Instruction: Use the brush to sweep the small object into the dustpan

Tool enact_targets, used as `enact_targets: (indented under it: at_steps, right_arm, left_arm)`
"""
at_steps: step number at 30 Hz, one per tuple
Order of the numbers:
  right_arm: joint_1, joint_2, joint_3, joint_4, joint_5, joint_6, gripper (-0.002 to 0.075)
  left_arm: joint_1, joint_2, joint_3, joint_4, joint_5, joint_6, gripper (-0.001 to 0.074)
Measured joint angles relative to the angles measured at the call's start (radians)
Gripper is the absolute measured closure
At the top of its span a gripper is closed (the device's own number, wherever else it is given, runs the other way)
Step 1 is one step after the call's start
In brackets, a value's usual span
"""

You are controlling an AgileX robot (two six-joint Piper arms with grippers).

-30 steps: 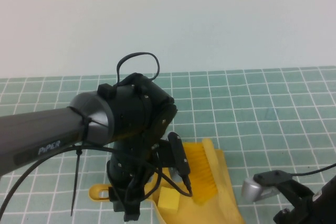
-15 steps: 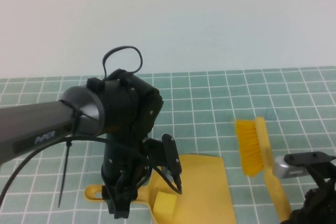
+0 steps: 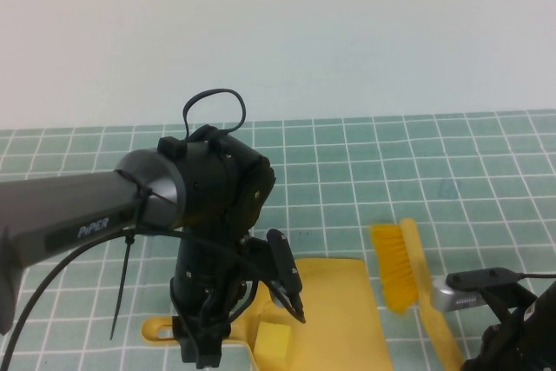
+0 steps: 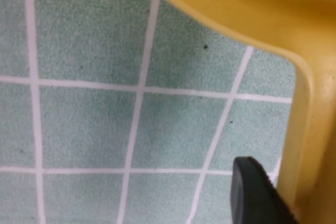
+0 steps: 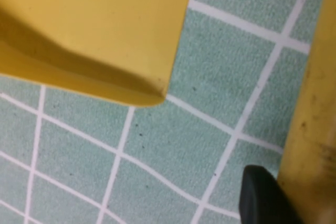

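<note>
writing: "piper" in white on the left arm (image 3: 91, 228).
small object (image 3: 276, 337): pale-yellow cube, sitting in the dustpan (image 3: 334, 301) at 6 o'clock.
brush (image 3: 408, 280): orange-yellow bristles, yellow handle, at 4 o'clock beside the dustpan.
left pincer (image 3: 198, 347): at the dustpan handle; closed on it.
right pincer (image 3: 499, 336): holding the brush handle.
table (image 3: 434, 180): green tiles.

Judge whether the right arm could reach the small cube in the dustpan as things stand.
Probably not directly. The right end effector holds the brush beside the dustpan. The small cube lies beside the left arm, whose left end effector grips the dustpan's handle.
</note>
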Motion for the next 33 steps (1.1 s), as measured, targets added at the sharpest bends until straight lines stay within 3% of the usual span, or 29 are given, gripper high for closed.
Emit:
enact_targets:
  at_steps: [6, 12, 20, 33]
  right_arm:
    - [0.000, 0.002, 0.000, 0.000, -0.002, -0.013, 0.0547]
    - [0.000, 0.002, 0.000, 0.000, -0.002, -0.016, 0.0473]
    - [0.000, 0.002, 0.000, 0.000, -0.002, -0.018, 0.0326]
    - [0.000, -0.129, -0.006, 0.000, 0.029, -0.023, 0.0309]
  left_arm:
    - [0.000, 0.001, 0.000, -0.016, -0.005, -0.016, 0.0431]
    - [0.000, 0.001, 0.000, -0.016, -0.005, -0.017, 0.0347]
    - [0.000, 0.001, 0.000, -0.006, -0.005, -0.053, 0.0339]
    - [-0.001, -0.089, -0.140, -0.072, 0.001, -0.267, 0.0339]
